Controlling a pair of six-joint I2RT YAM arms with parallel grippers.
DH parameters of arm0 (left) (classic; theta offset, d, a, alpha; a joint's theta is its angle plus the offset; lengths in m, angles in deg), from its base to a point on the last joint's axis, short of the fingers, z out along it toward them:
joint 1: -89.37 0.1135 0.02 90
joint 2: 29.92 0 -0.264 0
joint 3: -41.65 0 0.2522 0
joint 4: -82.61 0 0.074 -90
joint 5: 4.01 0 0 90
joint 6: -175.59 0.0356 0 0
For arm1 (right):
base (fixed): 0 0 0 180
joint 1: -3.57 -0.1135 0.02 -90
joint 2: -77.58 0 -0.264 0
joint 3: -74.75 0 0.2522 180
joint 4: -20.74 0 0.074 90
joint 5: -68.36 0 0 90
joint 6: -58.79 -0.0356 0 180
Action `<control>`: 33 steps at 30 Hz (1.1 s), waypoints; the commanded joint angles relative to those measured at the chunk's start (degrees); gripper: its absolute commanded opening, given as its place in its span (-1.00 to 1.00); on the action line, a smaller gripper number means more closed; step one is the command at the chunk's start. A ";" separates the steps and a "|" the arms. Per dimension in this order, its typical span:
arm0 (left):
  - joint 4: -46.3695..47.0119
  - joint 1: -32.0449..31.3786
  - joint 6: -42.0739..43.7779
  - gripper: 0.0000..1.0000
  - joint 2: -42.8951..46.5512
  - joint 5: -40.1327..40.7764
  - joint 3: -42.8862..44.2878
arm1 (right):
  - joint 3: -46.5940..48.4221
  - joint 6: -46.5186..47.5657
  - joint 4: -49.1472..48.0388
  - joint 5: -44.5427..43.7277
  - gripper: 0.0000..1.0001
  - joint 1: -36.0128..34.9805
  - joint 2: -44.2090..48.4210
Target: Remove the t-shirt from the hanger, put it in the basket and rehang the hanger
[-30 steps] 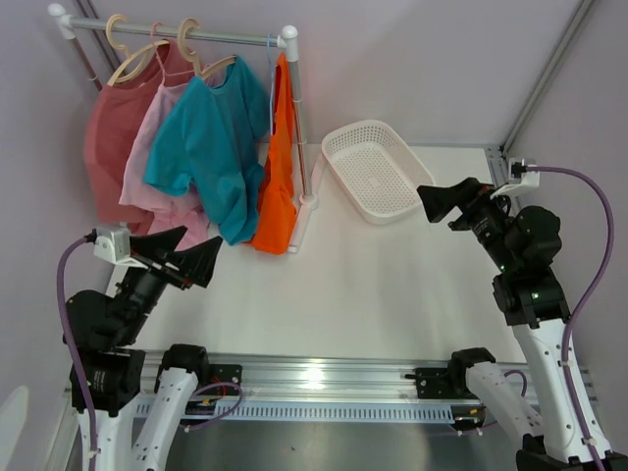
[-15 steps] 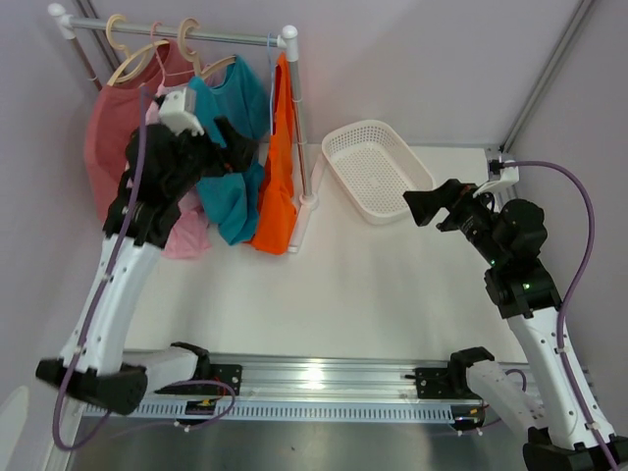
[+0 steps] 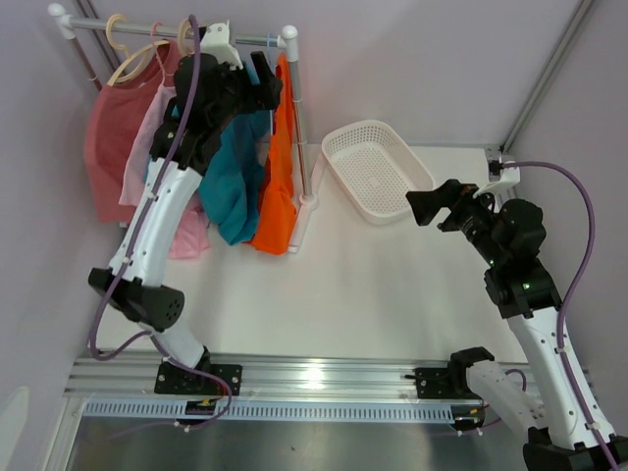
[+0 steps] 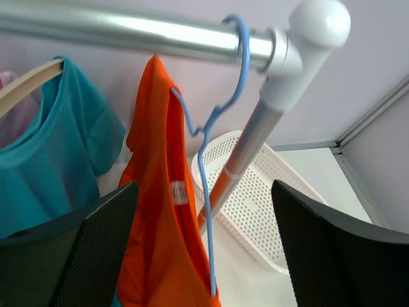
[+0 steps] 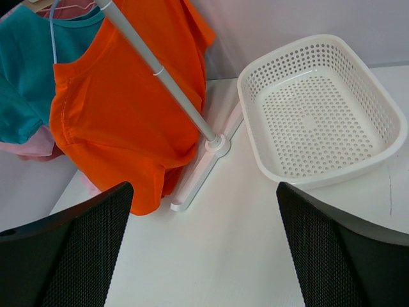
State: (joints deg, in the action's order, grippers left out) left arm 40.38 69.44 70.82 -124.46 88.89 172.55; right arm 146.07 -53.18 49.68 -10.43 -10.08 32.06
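Orange t-shirt (image 4: 156, 211) is my target. It hangs at the R-most end of the rail (image 4: 128, 32), just beside the corner joint, on a thin blue hanger (image 4: 203, 147) whose hook loops over the rail. Fabric looks light and limp. The neckline, w/ a small white tag inside, faces my left wrist cam, and from the top cam the shirt shows nearly edge-on in long folds. The hanger wire runs down across the neck opening, so I judge the shirt sits loosely and should slide off w/o much pull. The hanger is slight, tho, and may swing or unhook.

Left gripper (image 4: 203, 217) is up at rail level, jaws wide, framing collar + hanger and touching neither. Nothing held. I read that as lining up for a grab near the neck.

Teal t-shirt (image 4: 45, 166) on a wooden hanger (image 4: 25, 83) hangs just beside it on the left, close enough to snag. Pink top (image 3: 188, 235) and red top (image 3: 103, 147) hang beyond.

White basket (image 5: 319, 115) sits on the table (image 3: 373, 285) near the rack's foot, prob. the drop spot. Right gripper (image 5: 204, 192) hovers over the table, jaws wide & empty, pointed at the shirt hem and basket. I'd guess it's on standby to assist.
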 commanded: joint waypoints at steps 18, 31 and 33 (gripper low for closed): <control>4.91 -3.28 12.13 -0.99 -16.20 13.63 16.89 | 4.23 1.85 0.99 -1.36 0.99 -0.24 -1.24; 22.49 -8.29 24.61 -0.99 -1.53 24.52 8.19 | 2.82 1.32 0.90 0.75 0.99 -0.32 -1.33; 23.10 -9.42 25.48 -0.99 -0.30 29.85 6.44 | 3.26 1.50 1.60 2.32 0.99 -0.50 -2.03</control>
State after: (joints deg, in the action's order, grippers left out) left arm 54.50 61.03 92.77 -130.36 110.11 178.89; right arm 148.13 -52.11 50.92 -10.35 -10.10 30.49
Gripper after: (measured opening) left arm 0.028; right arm 0.993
